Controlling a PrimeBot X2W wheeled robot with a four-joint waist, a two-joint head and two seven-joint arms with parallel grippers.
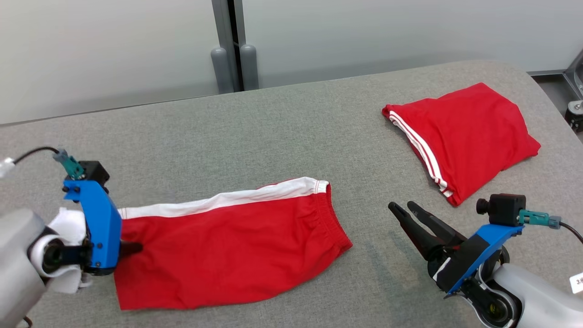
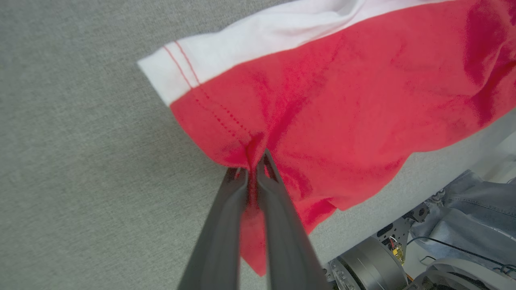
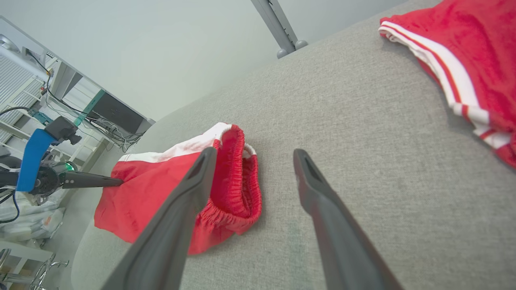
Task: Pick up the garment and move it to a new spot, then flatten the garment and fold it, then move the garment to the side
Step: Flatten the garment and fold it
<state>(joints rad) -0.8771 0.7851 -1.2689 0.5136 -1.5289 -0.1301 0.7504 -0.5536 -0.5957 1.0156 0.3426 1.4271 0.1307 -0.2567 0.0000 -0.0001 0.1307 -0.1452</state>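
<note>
Pinching: left claw (image 2: pixel 252 165) is clenching on the hem (image 2: pixel 209 117) of the red shorts (image 1: pixel 227 246), about mid-edge, with cloth bunching between its fingers.
Right claw (image 1: pixel 401 206): hanging released with fingers spread, just beside the waistband (image 1: pixel 334 218) and not touching cloth.
Shorts: lying flat near the front of the table (image 1: pixel 273 127), with the white stripe (image 1: pixel 227 198) on the far side, the hem at the robot's left and the waistband at its right.
Other garment (image 1: pixel 469 136): sitting folded at the far right, well apart.
Step, my read: the flattening is ending, with the hem about to be let go.
Doing it well: for the fold to come, I'm suggesting lifting only enough to clear the cloth, then carrying straight along the stripe so the edges are lining up.
Right claw's job: pinning the waistband while the left is travelling should be keeping the shorts from sliding.
Layers: I can't tell whether the pinch is catching both. If only the top one is coming up when folding, re-grip.
Risk: a single mid-edge pinch can let the corners droop, so the coming fold may land skewed.
</note>
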